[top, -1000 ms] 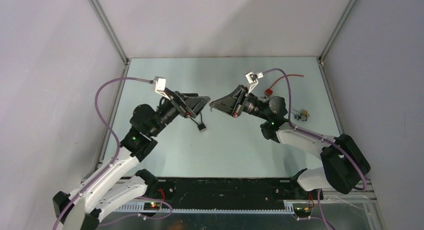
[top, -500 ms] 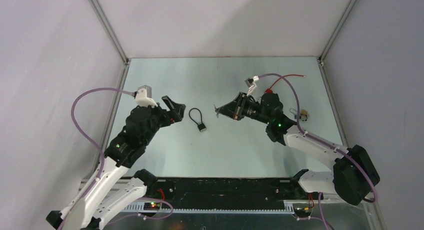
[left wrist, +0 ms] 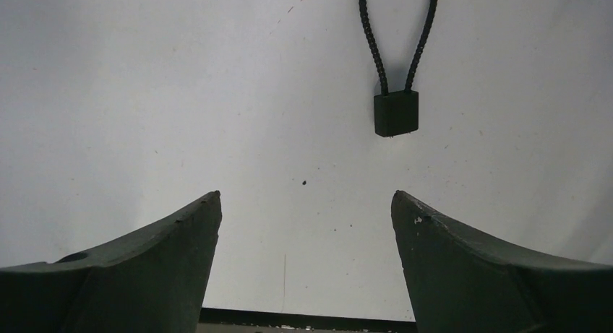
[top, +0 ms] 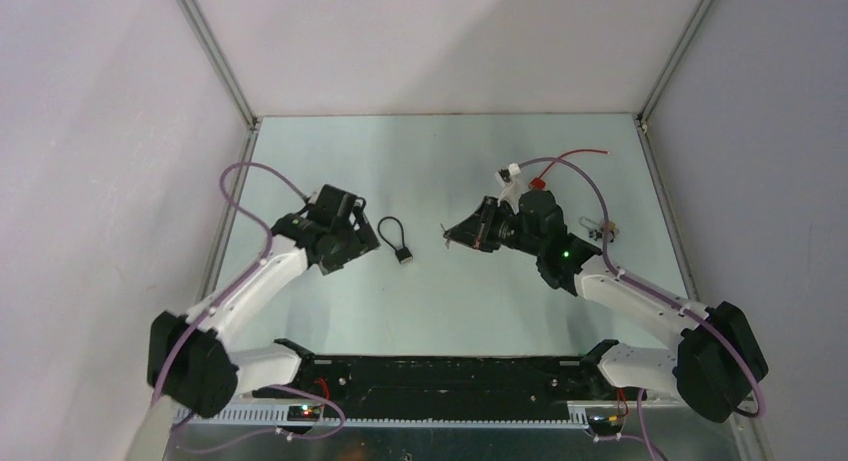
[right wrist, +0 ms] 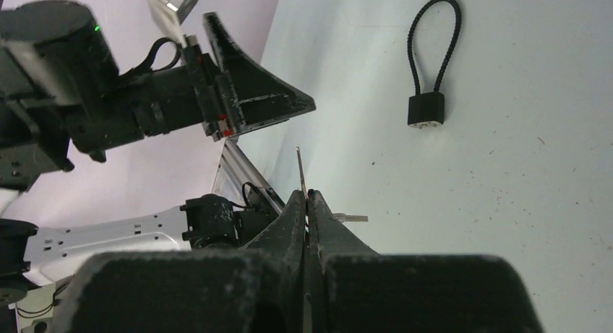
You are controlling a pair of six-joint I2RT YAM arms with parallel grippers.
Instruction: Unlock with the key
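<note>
A black padlock (top: 404,253) with a black cable loop (top: 390,228) lies flat on the table, free of both grippers. In the left wrist view its body (left wrist: 396,113) rests ahead and slightly right of my left gripper (left wrist: 306,203), which is open and empty. Seen from above, that gripper (top: 362,243) sits low, just left of the lock. My right gripper (right wrist: 306,197) is shut on a thin key (right wrist: 299,170), whose blade sticks out past the fingertips. In the top view the key (top: 447,233) points left toward the lock, a short gap away. The lock (right wrist: 425,107) also shows in the right wrist view.
A second small key (right wrist: 352,218) juts sideways beside the right fingers. A red wire (top: 572,159) and a small cluster of metal bits (top: 603,229) lie behind the right arm. Aluminium frame posts (top: 222,81) and grey walls bound the table.
My left gripper has pulled back left and dropped low beside the lock. The lock still lies on the table. My right gripper has sunk slightly, still holding the key.
</note>
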